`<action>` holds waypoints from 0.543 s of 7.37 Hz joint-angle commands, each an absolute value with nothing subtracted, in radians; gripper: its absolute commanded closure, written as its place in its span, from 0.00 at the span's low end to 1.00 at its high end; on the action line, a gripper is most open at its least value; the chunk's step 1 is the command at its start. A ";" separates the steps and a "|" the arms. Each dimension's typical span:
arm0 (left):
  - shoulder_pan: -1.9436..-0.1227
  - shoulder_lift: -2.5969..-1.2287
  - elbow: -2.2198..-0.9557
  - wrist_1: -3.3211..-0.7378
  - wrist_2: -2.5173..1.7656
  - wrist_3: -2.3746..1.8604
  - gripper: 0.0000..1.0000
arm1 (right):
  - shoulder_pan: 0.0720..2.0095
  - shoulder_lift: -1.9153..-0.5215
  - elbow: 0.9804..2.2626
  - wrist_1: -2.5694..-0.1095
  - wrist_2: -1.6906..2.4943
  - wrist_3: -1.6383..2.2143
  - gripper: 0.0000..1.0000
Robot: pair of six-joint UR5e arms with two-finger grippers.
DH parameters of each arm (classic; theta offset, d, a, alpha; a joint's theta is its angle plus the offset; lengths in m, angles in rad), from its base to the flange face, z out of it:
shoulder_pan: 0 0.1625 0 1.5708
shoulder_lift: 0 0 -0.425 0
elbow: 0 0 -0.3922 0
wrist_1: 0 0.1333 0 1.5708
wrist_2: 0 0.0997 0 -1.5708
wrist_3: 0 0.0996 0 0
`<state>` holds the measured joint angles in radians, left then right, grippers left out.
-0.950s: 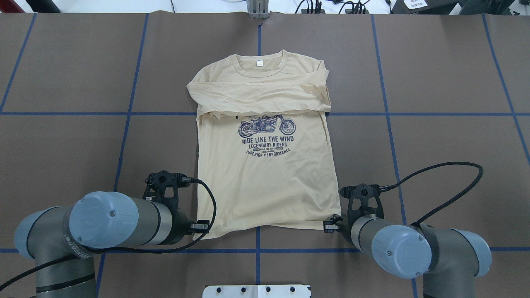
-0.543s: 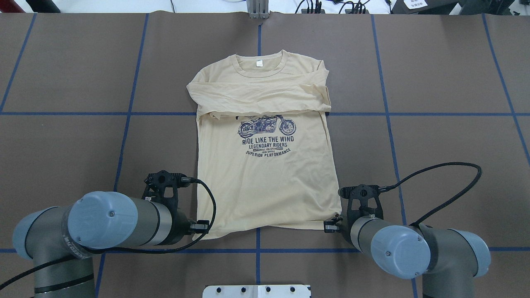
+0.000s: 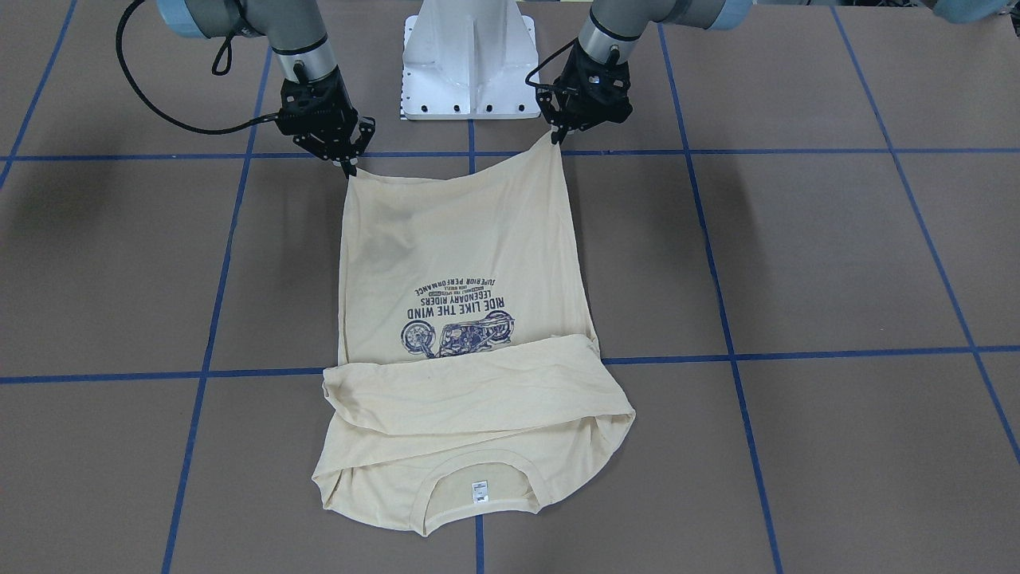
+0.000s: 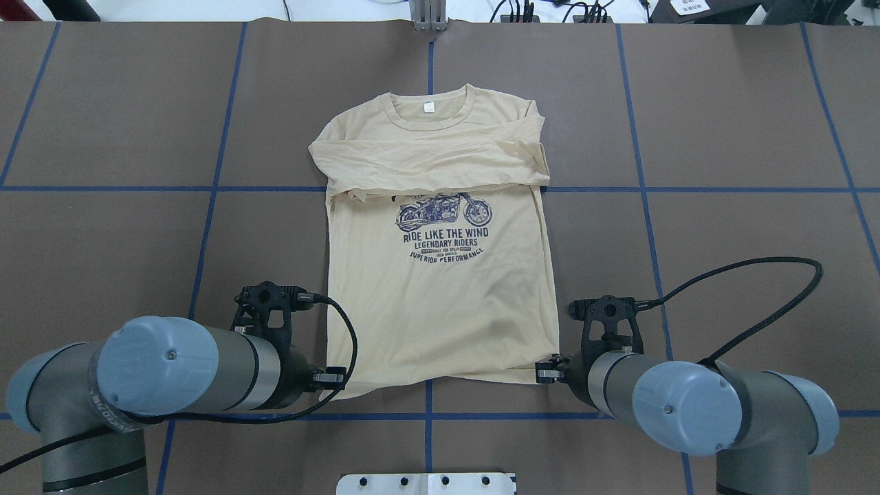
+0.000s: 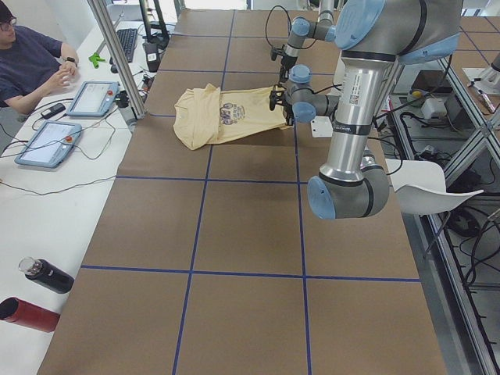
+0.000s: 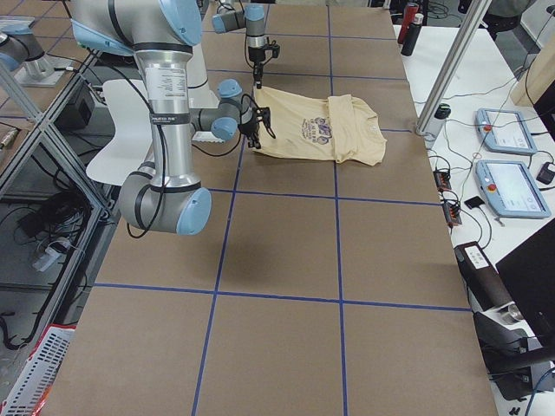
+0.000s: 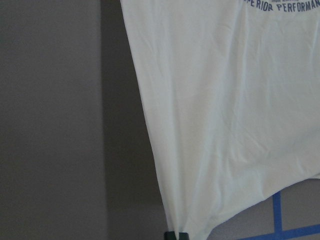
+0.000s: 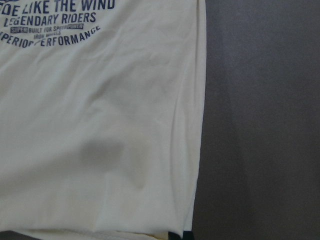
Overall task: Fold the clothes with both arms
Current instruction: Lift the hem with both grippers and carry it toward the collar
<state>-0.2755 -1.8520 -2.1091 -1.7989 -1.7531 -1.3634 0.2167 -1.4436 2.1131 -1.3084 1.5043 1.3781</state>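
Note:
The cream-yellow long-sleeved T-shirt (image 4: 440, 289) lies print-up on the brown table, collar at the far end, both sleeves folded across the chest. My left gripper (image 4: 335, 378) is shut on the near-left hem corner. My right gripper (image 4: 547, 375) is shut on the near-right hem corner. In the front view the left gripper (image 3: 555, 137) and right gripper (image 3: 349, 167) hold the T-shirt's (image 3: 462, 263) hem corners pulled up into points, a little above the table. The left wrist view shows the fabric (image 7: 225, 110) running into the fingertips at the bottom edge; the right wrist view shows the same (image 8: 100, 125).
The white pedestal base (image 3: 468, 64) stands just behind the hem, between the arms. Blue tape lines (image 4: 206, 188) grid the brown table. In the left side view an operator (image 5: 31, 62) sits by tablets (image 5: 47, 144) on a side bench, with two bottles (image 5: 39, 293).
Both arms have risen slightly with the hem corners in grip. The shirt has slid a little toward the robot and the hem is tauter.

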 commanded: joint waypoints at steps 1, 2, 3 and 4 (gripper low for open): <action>-0.278 -1.852 -2.219 -1.714 -1.842 -1.358 1.00 | 0.287 -1.457 2.259 -1.379 1.708 1.378 1.00; -0.279 -1.847 -2.270 -1.692 -1.870 -1.358 1.00 | 0.287 -1.477 2.332 -1.400 1.808 1.378 1.00; -0.275 -1.815 -2.343 -1.672 -1.920 -1.358 1.00 | 0.282 -1.514 2.414 -1.402 1.903 1.378 1.00; -0.269 -1.787 -2.446 -1.625 -1.989 -1.358 1.00 | 0.238 -1.552 2.504 -1.405 1.933 1.379 1.00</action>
